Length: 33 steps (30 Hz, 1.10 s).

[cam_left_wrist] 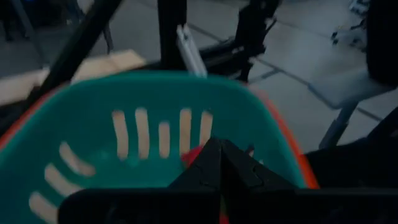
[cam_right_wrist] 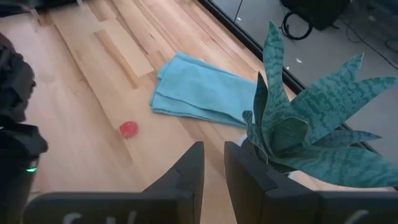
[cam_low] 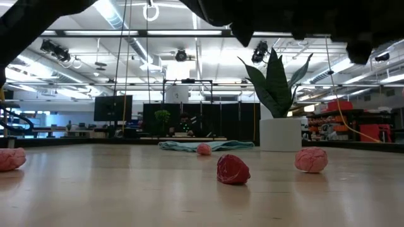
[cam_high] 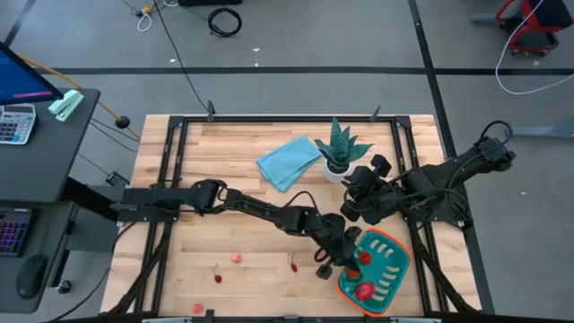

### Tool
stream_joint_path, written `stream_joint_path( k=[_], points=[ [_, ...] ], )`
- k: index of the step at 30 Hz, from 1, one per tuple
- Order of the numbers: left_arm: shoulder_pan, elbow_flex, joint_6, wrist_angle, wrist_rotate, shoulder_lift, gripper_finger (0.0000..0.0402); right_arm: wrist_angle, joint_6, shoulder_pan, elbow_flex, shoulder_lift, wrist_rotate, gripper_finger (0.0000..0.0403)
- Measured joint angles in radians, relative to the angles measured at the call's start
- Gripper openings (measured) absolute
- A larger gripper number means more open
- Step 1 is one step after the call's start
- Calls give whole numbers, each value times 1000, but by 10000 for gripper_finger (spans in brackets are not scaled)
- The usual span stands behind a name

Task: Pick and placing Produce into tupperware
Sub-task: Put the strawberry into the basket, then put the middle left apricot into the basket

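The left arm reaches across the pale wooden slatted bench [cam_high: 224, 278] to the teal rounded plastic tupperware with slotted ribs and an orange rim band [cam_high: 387, 269], which sits near the bench's front right corner; the left tool [cam_high: 345, 254] hangs at the container's near rim, and in the left wrist view [cam_left_wrist: 219, 163] its two dark fingers are pressed together with a sliver of red showing just beside them, though whether that red piece is held or simply lies in the tub cannot be told; two red produce pieces lie in the tupperware, one near its middle [cam_high: 366, 258] and one at its front end [cam_high: 363, 291]; on the bare boards to the left lie a small pink piece [cam_high: 237, 257], a small red piece [cam_high: 217, 277] and a thin red bit [cam_high: 295, 263], all well apart from the container; the right tool [cam_right_wrist: 212, 168] waits behind the tupperware, just beside the spiky green plant in a white pot [cam_high: 339, 151], its fingers standing narrowly apart with nothing between them; a folded light blue cloth [cam_high: 289, 161] lies beside the plant.
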<state>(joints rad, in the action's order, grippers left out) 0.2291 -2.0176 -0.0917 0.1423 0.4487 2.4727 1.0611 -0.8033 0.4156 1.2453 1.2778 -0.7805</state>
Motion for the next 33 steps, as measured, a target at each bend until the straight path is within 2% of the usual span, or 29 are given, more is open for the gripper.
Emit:
stream_joint_path(
  k=[6, 13, 17, 20, 25, 29, 31, 33],
  points=[
    [1, 0, -85, -31, 1, -2, 48, 0, 22, 0, 0, 0, -1, 71],
    [-8, 1, -33, -45, 1, -9, 126, 3, 18, -1, 0, -1, -6, 71],
    [-19, 1, 15, -83, -2, -45, 144, 10, -20, -1, 0, -28, -34, 71],
    [-22, 0, 17, -177, -2, -93, 142, 10, -57, 0, 0, -49, -38, 71],
    [-27, 0, -91, -472, -2, -179, 126, 9, -68, 36, 0, -66, -31, 71],
    [-60, 0, -122, -829, -16, -244, 109, 8, -97, 91, 0, -64, -30, 71],
    [-82, 0, -114, -1024, -74, -270, 101, 8, -124, 122, 0, -61, -24, 71],
    [-105, 1, -86, -1186, -179, -299, 91, 7, -169, 150, 0, -54, -24, 71]
  ],
)
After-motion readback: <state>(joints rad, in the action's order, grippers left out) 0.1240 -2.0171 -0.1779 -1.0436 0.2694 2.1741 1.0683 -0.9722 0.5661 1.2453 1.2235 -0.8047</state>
